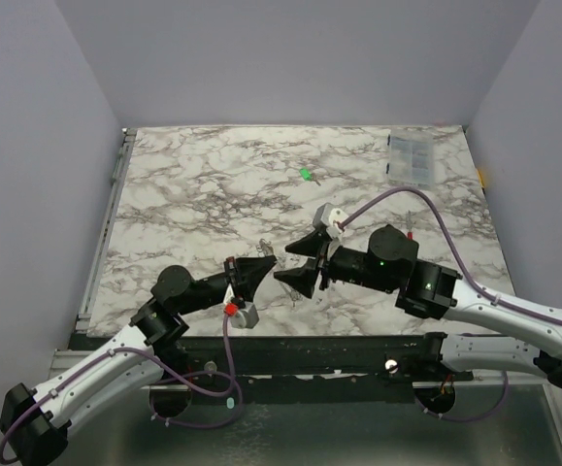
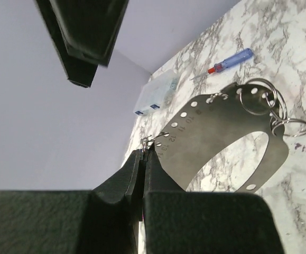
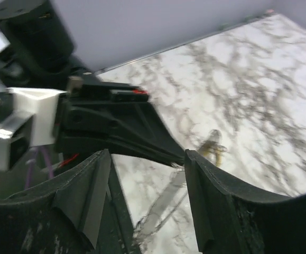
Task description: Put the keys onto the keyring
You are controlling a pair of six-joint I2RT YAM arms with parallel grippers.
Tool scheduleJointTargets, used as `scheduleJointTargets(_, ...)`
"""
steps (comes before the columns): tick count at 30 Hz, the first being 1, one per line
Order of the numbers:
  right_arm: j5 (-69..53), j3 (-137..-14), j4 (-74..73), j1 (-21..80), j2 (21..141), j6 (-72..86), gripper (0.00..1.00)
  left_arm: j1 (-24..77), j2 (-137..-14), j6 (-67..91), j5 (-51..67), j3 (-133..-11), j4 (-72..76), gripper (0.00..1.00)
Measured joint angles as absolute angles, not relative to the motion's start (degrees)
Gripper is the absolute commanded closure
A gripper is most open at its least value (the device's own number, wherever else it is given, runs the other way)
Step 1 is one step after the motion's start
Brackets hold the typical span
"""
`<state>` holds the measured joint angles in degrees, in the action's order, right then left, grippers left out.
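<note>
The keyring (image 2: 216, 143) is a flat grey loop with numbered holes and small wire rings (image 2: 259, 99) on its far side. My left gripper (image 2: 144, 152) is shut on its near edge and holds it tilted above the marble table; in the top view the left gripper (image 1: 261, 267) is near the table's front. My right gripper (image 1: 296, 262) is open and faces the left one, its jaws (image 3: 146, 156) on either side of the left fingertips. The keyring shows edge-on in the right wrist view (image 3: 168, 206). The green key (image 1: 306, 175) lies far back. A blurred pale yellow patch shows at one end of the keyring.
A clear plastic box (image 1: 412, 158) lies at the back right and also shows in the left wrist view (image 2: 158, 95). A blue stick with a red tip (image 2: 229, 60) lies on the table beyond the keyring. Grey walls enclose the table (image 1: 193, 184).
</note>
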<state>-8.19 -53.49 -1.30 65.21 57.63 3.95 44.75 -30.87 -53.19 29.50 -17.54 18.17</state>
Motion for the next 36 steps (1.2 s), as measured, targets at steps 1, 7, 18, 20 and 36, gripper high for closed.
scheduleJointTargets(1,-5.4,-53.2,-0.7,65.3,57.5,4.1,0.33,44.8,-31.0,-51.3,29.0,-17.5,18.7,1.0)
scheduleJointTargets(7,16.4,-58.5,-3.6,61.7,61.9,8.1,0.26,44.8,-29.8,-35.6,26.2,-16.7,25.5,1.0)
scheduleJointTargets(18,20.7,-71.1,-15.6,43.6,80.0,20.6,0.27,44.8,-26.1,-16.6,26.2,-13.9,31.8,1.0)
scheduleJointTargets(20,20.6,-72.8,-17.0,42.5,83.5,21.0,0.28,44.8,-24.7,-15.9,26.6,-13.5,32.1,1.0)
scheduleJointTargets(36,16.9,-93.6,-22.2,32.9,111.5,14.9,0.41,44.7,-21.4,-29.1,26.6,-13.6,16.4,1.0)
